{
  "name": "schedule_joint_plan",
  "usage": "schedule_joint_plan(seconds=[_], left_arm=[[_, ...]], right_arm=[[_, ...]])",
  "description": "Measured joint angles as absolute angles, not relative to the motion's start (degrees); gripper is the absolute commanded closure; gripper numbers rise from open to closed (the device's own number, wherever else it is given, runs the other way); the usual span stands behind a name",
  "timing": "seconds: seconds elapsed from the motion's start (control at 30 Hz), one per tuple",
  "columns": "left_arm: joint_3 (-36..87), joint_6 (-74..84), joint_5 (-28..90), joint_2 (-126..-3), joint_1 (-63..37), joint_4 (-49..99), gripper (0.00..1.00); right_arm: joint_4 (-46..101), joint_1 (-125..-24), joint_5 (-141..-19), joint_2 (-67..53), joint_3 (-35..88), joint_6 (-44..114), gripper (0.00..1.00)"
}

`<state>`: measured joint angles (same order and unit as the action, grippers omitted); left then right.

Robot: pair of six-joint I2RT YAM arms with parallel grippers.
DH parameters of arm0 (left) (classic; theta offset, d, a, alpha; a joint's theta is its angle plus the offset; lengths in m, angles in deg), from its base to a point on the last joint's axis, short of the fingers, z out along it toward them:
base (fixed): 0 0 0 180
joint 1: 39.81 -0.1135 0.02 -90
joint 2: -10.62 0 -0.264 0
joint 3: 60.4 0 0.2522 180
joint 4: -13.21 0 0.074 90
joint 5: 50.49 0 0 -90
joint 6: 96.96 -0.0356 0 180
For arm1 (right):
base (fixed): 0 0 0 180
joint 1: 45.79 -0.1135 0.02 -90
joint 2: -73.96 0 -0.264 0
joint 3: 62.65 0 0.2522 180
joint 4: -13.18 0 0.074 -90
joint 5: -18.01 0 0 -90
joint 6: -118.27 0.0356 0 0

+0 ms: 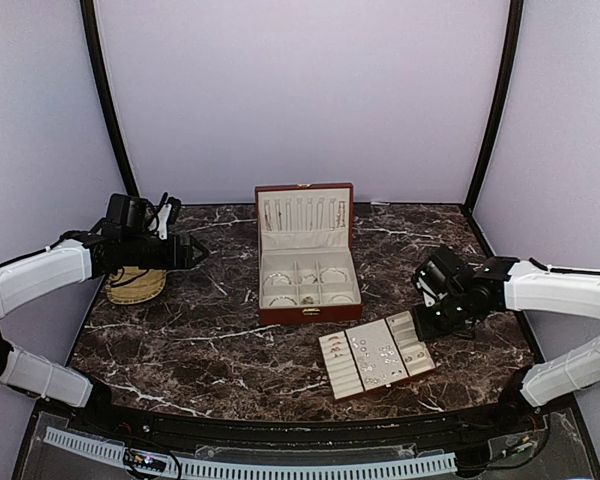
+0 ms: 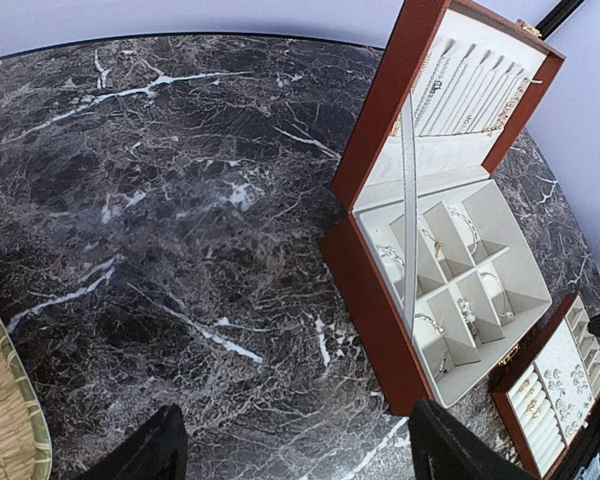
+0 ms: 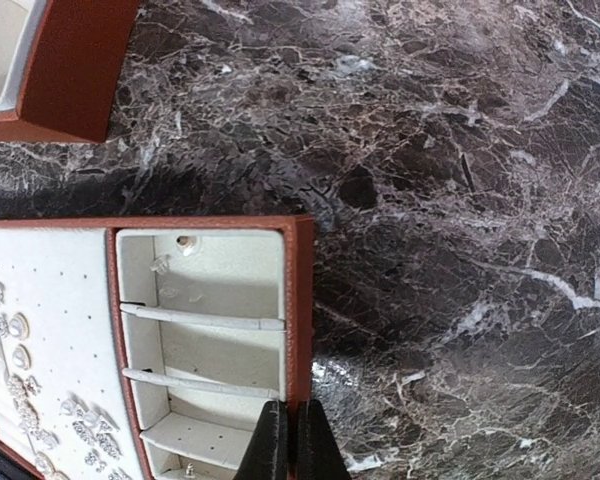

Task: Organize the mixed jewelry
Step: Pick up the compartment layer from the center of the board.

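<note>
— Where is the left arm (image 1: 40,275)?
— Left of the wooden box (image 1: 310,313), forearm about level. The left gripper (image 1: 192,252) points toward the box, jaws spread wide, nothing between them.
— And the right arm (image 1: 565,290)?
— Right of the box, nearer the front edge. The wrist tips downward and the right gripper (image 3: 293,415) has its fingers at the tray's rim; whether they hold it is unclear.

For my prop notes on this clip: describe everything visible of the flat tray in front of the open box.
The tray is a shallow rectangle with a red-brown rim and cream lining, lying flat on the marble table, apart from the box. It has ridged rows, a dotted panel carrying small silvery pieces, and an end strip split by bars. The right gripper is at its rim; contact is unclear.
</note>
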<state>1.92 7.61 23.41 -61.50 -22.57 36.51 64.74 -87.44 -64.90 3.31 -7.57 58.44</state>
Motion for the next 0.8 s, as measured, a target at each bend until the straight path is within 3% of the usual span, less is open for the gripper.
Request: schedule_joint_plan(seconds=[0.8], left_arm=[[1.9, 7.6, 23.4, -61.5, -22.6, 36.5, 0.21]], right_arm=[[65.8, -87.4, -74.7, 5.3, 1.0, 55.4, 1.0]])
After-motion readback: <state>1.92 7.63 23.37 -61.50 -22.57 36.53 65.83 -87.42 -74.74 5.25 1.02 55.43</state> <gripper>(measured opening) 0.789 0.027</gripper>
